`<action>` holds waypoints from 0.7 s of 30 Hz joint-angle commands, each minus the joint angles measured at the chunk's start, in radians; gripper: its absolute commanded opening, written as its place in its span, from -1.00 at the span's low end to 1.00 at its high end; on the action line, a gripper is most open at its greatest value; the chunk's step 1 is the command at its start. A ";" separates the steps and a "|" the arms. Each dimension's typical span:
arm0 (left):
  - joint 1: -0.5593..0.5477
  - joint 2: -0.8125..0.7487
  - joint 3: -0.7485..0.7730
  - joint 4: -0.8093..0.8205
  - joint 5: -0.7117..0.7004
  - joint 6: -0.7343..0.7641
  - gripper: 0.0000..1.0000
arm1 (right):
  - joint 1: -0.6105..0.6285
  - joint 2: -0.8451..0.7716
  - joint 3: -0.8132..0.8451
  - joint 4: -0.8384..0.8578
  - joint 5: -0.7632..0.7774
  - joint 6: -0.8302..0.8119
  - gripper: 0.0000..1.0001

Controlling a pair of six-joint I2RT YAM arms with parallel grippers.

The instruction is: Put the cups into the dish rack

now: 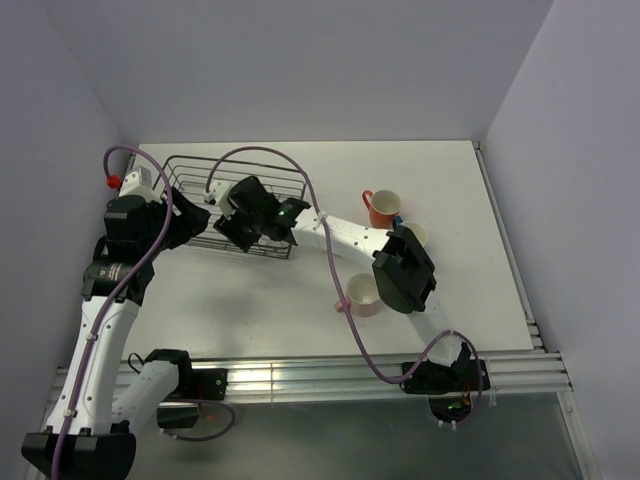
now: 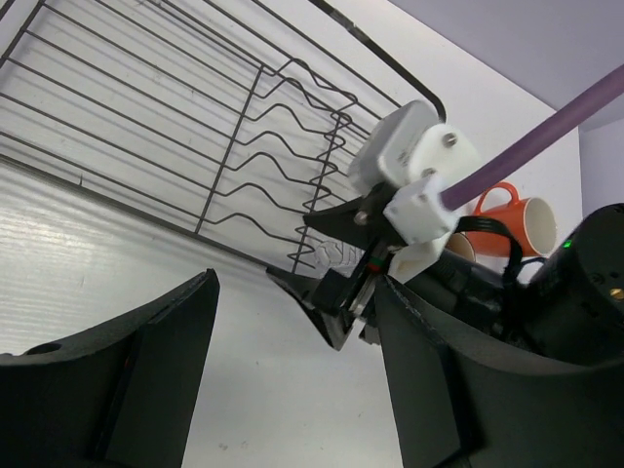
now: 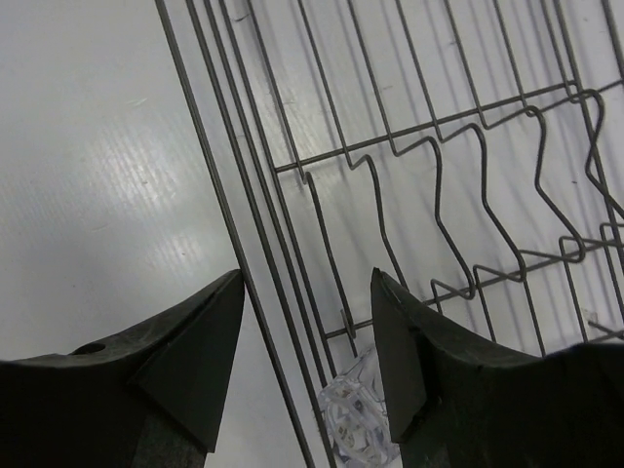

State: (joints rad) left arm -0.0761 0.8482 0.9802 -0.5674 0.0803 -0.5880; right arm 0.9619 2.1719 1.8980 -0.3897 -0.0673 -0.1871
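One clear glass tumbler (image 3: 356, 419) in dark wire rack (image 1: 195, 178); your right end effector (image 3: 307, 278) wide, empty; fetch orange mug (image 1: 381, 208).

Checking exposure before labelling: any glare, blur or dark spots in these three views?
Top external: bright glare strip on the metal rail, table evenly lit. Left wrist: own fingers near-black and soft, dish rack sharp. Right wrist: sheen on the table at left; glass tumbler faint against the white surface.
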 commanded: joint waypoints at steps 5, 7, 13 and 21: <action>-0.001 -0.001 0.012 0.014 -0.007 0.013 0.44 | -0.068 -0.159 -0.046 0.049 0.040 0.061 0.23; -0.001 0.000 0.009 0.015 -0.005 0.013 0.44 | -0.074 -0.167 -0.059 0.054 0.034 0.064 0.23; -0.001 -0.001 0.005 0.014 -0.001 0.017 0.43 | -0.086 -0.147 -0.043 0.025 0.103 0.078 0.17; -0.001 0.000 0.000 0.012 0.007 0.025 0.43 | -0.150 -0.162 -0.077 -0.063 0.069 0.067 -0.06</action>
State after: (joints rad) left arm -0.0761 0.8482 0.9802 -0.5674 0.0811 -0.5865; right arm 0.8459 2.0541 1.8420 -0.4156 0.0006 -0.1207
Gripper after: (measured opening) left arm 0.717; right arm 0.480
